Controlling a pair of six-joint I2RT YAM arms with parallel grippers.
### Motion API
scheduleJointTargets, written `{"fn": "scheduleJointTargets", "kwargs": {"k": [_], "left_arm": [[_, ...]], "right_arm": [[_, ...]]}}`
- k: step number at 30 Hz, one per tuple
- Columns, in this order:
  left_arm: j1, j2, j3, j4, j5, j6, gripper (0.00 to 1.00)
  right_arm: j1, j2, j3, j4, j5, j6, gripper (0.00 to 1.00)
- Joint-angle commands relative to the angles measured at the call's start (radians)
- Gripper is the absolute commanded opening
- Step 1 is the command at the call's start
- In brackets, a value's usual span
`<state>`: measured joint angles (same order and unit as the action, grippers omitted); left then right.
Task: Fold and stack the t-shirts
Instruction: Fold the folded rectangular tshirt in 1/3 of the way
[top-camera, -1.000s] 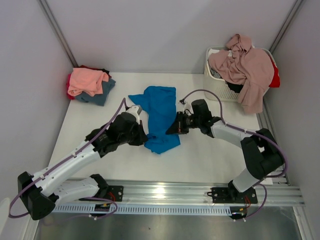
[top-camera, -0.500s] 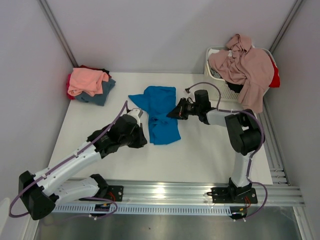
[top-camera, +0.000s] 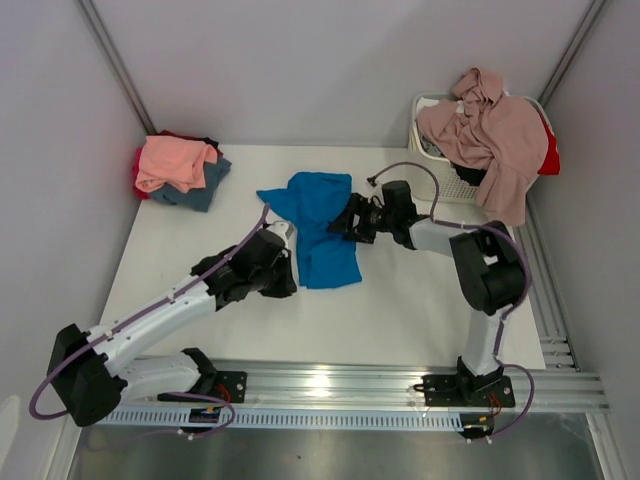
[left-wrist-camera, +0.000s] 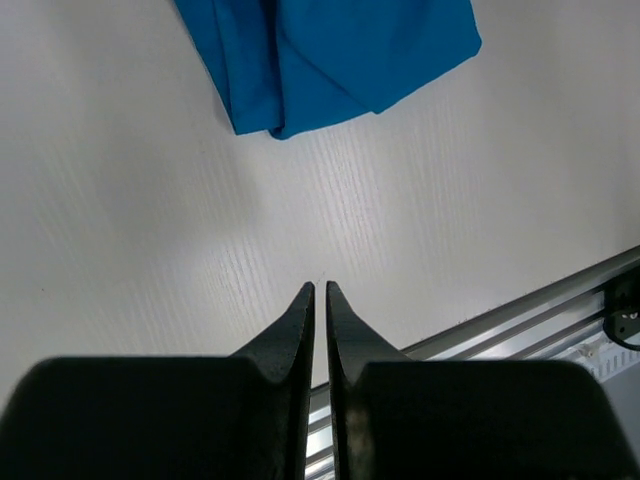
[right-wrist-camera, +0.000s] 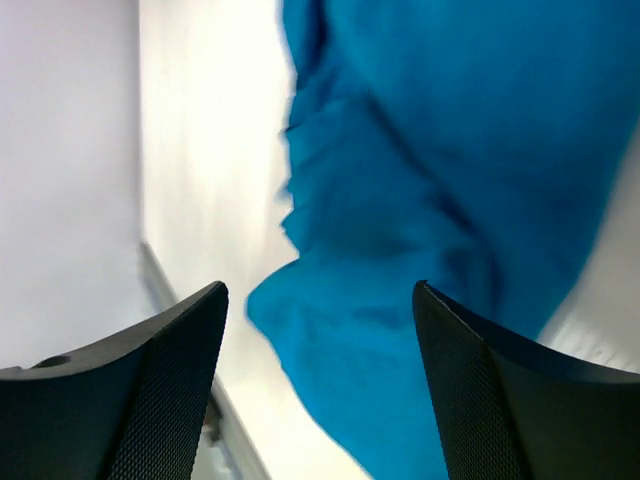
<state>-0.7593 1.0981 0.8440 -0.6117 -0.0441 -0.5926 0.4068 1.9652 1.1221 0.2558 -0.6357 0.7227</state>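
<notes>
At about 10 o'clock on the table, seen from above, lies a pile of t-shirts: a salmon pink shirt on top, a slate blue-grey shirt under it on the right side, and a red shirt showing at the pile's left edge.

The left tool hangs above bare table at roughly 7 o'clock from the bright blue shirt. Its two fingers are almost together with only a thin slit between them, and they hold nothing. The shirt's near corner lies ahead of it, apart from the fingertips.

The bright blue shirt is near the middle of the table, partly folded and rumpled, longer from 12 to 6 o'clock.

The right tool sits at the shirt's 3 o'clock edge. Its fingers stand wide apart, with blue cloth showing in the gap between them, and grip nothing.

At 2 o'clock stands a white slatted basket. A dusty mauve-pink shirt is heaped on it and hangs over its front.
</notes>
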Motion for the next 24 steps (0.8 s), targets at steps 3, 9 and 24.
{"fn": "scheduleJointTargets", "kwargs": {"k": [3,9,24], "left_arm": [[0.015,0.055,0.018,0.043,0.021,0.017,0.10],[0.025,0.078,0.039,0.075,0.033,0.022,0.09],[0.107,-0.155,-0.059,0.179,-0.011,0.025,0.79]], "right_arm": [[0.121,-0.285,-0.053,-0.230,0.276,-0.290,0.80],[0.196,-0.420,-0.172,-0.323,0.402,-0.333,0.80],[0.164,-0.453,-0.358,-0.274,0.446,-0.301,0.82]]}}
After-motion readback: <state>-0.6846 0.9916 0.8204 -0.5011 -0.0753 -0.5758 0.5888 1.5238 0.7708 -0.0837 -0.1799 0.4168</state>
